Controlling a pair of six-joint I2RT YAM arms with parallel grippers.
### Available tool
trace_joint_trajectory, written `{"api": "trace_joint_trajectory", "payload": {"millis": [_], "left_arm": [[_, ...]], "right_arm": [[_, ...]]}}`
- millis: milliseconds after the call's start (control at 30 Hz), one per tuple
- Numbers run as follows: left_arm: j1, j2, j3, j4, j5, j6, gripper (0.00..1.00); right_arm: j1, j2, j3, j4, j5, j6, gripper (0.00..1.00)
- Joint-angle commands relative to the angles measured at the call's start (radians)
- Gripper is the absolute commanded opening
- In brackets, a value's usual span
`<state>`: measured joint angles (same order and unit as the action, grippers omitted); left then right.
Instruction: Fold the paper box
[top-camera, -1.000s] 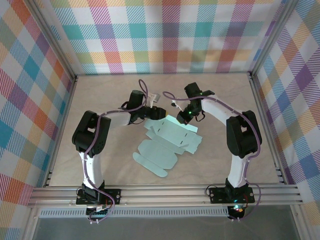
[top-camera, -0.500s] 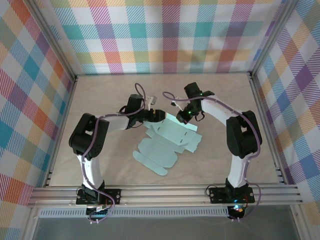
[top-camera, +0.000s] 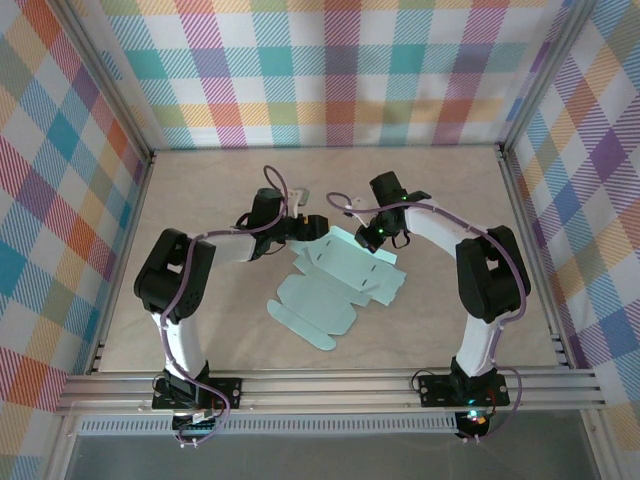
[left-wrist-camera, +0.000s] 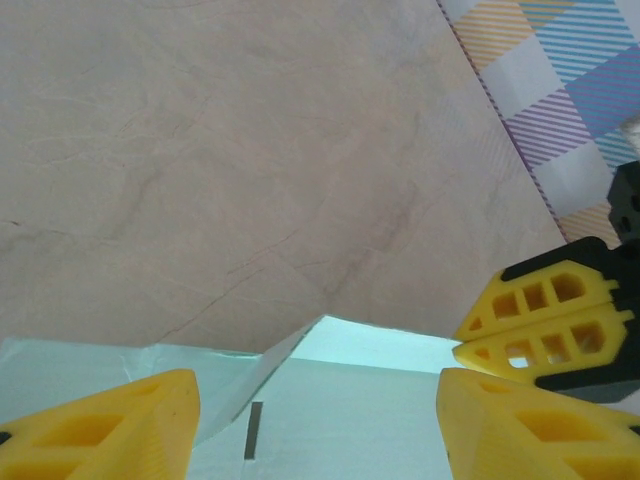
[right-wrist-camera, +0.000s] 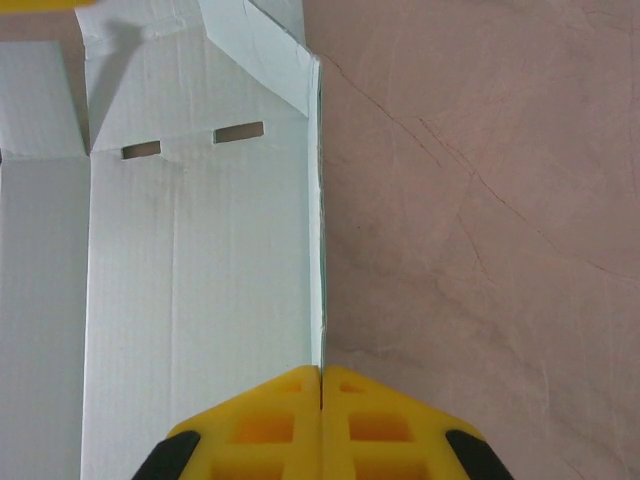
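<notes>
- Grip change on the left hand (top-camera: 308, 224): a sec ago it was pinched narrower at the far-left corner of the paper box (top-camera: 335, 285). Now it's spread wide w/ nothing held.
- In the left wrist view the card's far edge lies low between the two yellow fingers (left-wrist-camera: 110, 430). As far as you can see, neither touches it.
- Position barely differs: the left hand is at that same corner, approx mid-worktop (top-camera: 200, 200).
- Right hand (top-camera: 372, 236) hasn't changed: clamped tight on a flap at the sheet's far-right corner. In the right wrist view that flap stands on edge and runs straight into the seam between the fingertips.
- Box is still mostly a flat die-cut sheet in the middle of the worktop. Its far edge lies between the two hands and its rounded tabs point toward the near edge. Outline is much as it was.
- My read: the left has let go of its corner, prob. to regrip or go for another flap. That leaves the right as your only hold.
- One wall is up and the rest is unfolded, so the task is still early.
- Watch: w/ a single hold, thin card could pivot or sag if you pull w/ the right before the left is back on.
</notes>
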<state>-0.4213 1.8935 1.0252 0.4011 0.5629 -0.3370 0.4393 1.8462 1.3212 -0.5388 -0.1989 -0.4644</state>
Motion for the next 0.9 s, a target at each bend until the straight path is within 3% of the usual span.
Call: {"api": "trace_joint_trajectory", "payload": {"millis": [0,233,667,867], "left_arm": [[-0.012,0.04,0.022,0.032,0.009,-0.03,0.63],[-0.038,0.063,0.024,0.085,0.043,-0.087,0.56],[-0.123,0.126,0.071,0.187,0.052,-0.216,0.56],[-0.126,0.173,0.1,0.243,0.031,-0.284,0.55]], "right_arm": [[0.006,-0.029,0.011,-0.002,-0.027,-0.022,0.0],[0.006,-0.018,0.021,-0.014,-0.018,-0.014,0.0],[0.015,-0.014,0.023,-0.009,-0.041,-0.006,0.0],[0.019,-0.013,0.021,-0.023,-0.12,-0.009,0.0]]}}
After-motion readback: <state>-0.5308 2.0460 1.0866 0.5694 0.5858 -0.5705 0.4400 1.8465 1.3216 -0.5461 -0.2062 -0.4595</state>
